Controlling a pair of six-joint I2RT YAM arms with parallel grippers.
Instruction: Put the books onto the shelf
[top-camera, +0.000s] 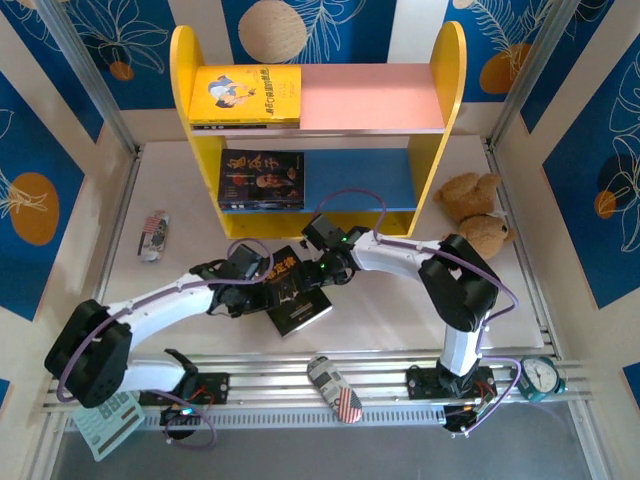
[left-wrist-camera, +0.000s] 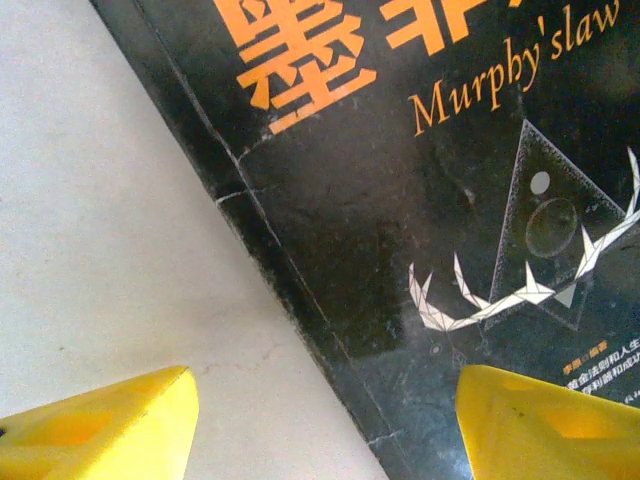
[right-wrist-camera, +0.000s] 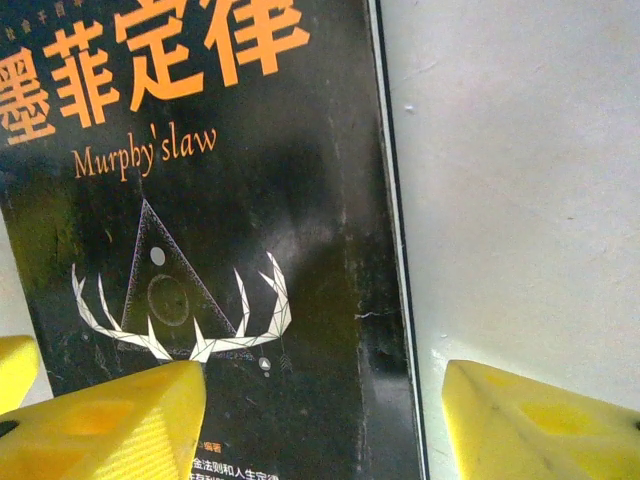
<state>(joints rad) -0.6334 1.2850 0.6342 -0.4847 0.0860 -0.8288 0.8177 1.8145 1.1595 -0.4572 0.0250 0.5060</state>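
beneath left gripper and right gripper, both spread wide astride its edges, lies the black book.

Centre: left gripper and right gripper flank a black book; above, the shelf holds a yellow book and a dark book.

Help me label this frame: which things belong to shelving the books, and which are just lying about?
Job: shelf, yellow book, dark book below it, black Murphy's law book.
Lying about: teddy bear, alarm clock, striped packet, flag-patterned item.
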